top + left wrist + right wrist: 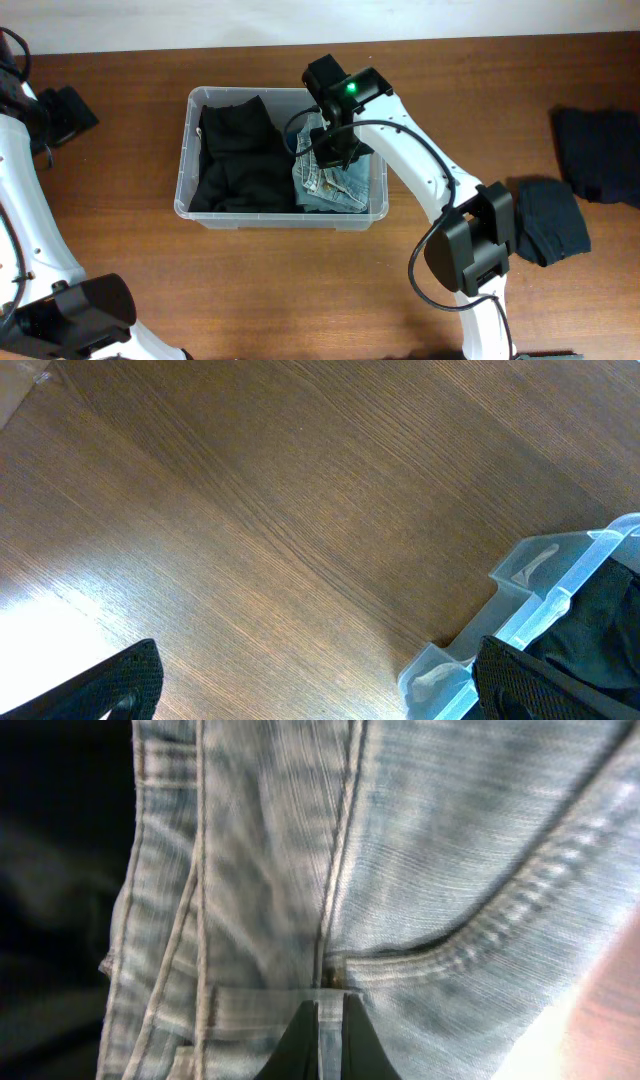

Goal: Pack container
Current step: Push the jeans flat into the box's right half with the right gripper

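- The clear plastic container [280,218] sits on the wooden bench [280,300], a little toward 9 o'clock from the bench's middle, with its long sides running from 9 to 3 o'clock.
- A crumpled black garment [240,155] fills the container's 9 o'clock end and its middle.
- A folded pair of pale blue jeans [335,185] lies in the 3 o'clock end, touching the black garment along one edge.
- The right arm reaches in from 5 o'clock and hangs over the container, with the right pincer [322,1040] pointing down onto the jeans.
- Seen from the wrist, that pincer is closed, its two tips side by side with barely a slit between them. They press against the denim just below a seam and a belt loop.
- I cannot tell whether any fold of cloth is nipped between the tips.
- The left pincer [62,112] is out at 9 o'clock from the container, well apart from it, over bare wood.
- Its fingers [130,680] are spread wide with nothing between them.
- From the left wrist, one moulded corner of the container shows at 4 o'clock, with black cloth behind the wall.
- Two dark folded garments lie on the bench at 3 o'clock: a larger one [600,155] by the edge and a smaller one [550,220] just beside the right arm's elbow.
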You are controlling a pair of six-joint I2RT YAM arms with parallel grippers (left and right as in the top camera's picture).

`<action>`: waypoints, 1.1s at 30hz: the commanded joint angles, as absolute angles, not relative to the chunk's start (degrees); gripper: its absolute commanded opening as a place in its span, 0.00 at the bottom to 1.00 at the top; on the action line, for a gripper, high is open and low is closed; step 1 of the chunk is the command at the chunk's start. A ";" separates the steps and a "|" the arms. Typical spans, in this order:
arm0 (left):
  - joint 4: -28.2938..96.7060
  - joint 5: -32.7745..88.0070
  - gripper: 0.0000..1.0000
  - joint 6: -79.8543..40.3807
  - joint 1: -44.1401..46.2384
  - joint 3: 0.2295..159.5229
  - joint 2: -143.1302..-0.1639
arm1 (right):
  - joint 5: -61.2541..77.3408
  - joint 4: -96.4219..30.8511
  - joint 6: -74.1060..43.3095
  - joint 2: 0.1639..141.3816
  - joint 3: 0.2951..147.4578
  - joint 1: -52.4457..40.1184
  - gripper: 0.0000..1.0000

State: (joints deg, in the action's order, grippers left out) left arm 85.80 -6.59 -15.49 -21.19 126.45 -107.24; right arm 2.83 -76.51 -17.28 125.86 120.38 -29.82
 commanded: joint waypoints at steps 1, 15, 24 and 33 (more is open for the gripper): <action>85.80 -6.42 1.00 -16.03 -21.28 127.07 -105.84 | 2.04 -79.00 -16.75 124.38 124.92 -29.87 0.04; 85.80 -6.42 0.99 -16.03 -21.28 127.07 -105.84 | 9.72 -89.60 -13.30 123.15 125.64 -31.62 0.04; 85.80 -6.42 0.99 -16.03 -21.28 127.07 -105.84 | 11.05 -78.94 -13.78 123.28 114.96 -33.36 0.04; 85.80 -6.42 0.99 -16.03 -21.28 127.07 -105.84 | 9.89 -75.90 -13.74 122.78 113.62 -31.70 0.04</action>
